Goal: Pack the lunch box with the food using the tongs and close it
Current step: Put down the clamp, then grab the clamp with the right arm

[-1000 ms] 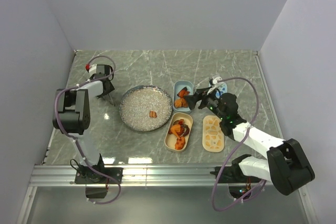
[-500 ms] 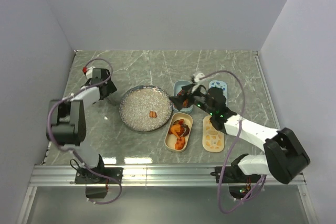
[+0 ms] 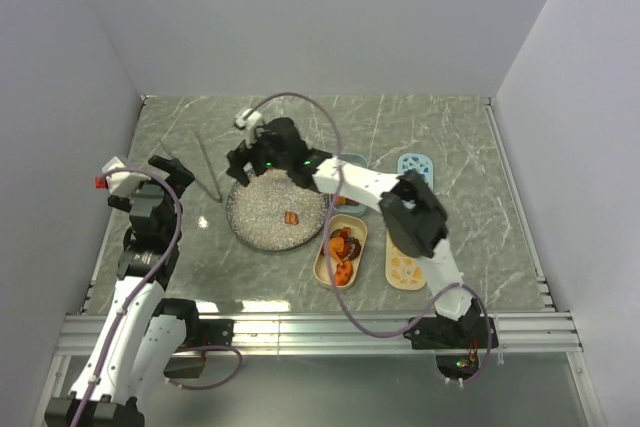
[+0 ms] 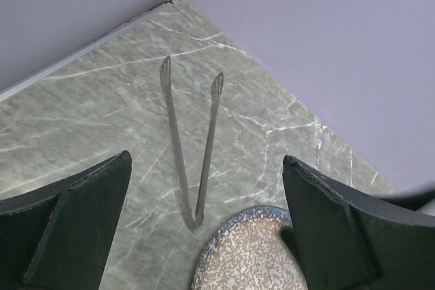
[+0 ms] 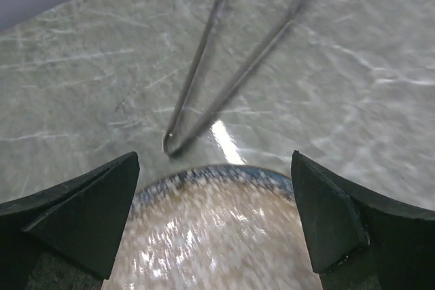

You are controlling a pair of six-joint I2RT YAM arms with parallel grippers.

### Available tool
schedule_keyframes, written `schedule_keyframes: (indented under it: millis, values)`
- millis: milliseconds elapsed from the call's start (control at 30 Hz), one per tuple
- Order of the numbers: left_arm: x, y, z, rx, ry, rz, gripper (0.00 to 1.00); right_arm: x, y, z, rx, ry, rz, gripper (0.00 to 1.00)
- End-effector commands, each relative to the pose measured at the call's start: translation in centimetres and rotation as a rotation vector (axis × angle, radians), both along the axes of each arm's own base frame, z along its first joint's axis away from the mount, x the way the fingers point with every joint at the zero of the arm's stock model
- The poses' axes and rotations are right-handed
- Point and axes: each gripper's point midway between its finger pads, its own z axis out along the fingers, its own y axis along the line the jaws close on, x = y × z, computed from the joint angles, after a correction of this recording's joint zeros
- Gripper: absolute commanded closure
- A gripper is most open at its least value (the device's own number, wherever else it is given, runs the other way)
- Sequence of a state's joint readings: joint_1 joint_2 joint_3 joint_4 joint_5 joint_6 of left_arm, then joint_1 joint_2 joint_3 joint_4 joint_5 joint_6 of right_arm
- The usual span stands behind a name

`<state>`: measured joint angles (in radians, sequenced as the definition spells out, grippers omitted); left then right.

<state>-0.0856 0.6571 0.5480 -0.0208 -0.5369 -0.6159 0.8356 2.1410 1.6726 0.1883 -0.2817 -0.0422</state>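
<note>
Steel tongs (image 3: 208, 169) lie loose; left tool (image 4: 207, 202) and right tool (image 5: 214, 208) gape empty. One food chunk (image 3: 291, 217) sits on the plate (image 3: 258, 209); lunch box (image 3: 319, 268) unclosed.

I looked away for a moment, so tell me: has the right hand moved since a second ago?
Yes. The right hand has swung left, from right of the speckled plate to its far-left rim, near the tongs.

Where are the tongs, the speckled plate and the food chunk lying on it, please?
tongs (image 4: 209, 147): left wrist view, on the picture-right blade.
speckled plate (image 3: 258, 209): top external view, bare speckled surface.
food chunk (image 3: 291, 217): top external view, its middle.
</note>
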Motion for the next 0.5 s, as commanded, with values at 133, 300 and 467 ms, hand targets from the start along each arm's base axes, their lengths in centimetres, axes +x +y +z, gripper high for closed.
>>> schedule_keyframes:
  millis: [133, 300, 467]
  values:
    - [-0.8, -0.7, -0.4, -0.031, -0.016, -0.038, 0.01, -0.6, 6.6, -1.9, -0.099, 0.098, 0.038, 0.00]
    - [-0.1, -1.8, -0.5, -0.032, -0.002, -0.101, 0.01, -1.2, 9.3, -5.6, -0.124, 0.123, -0.007, 0.00]
    - [0.0, -2.7, -0.2, -0.032, -0.016, -0.159, 0.00, -1.1, 9.9, -7.8, -0.124, 0.164, -0.030, 0.00]
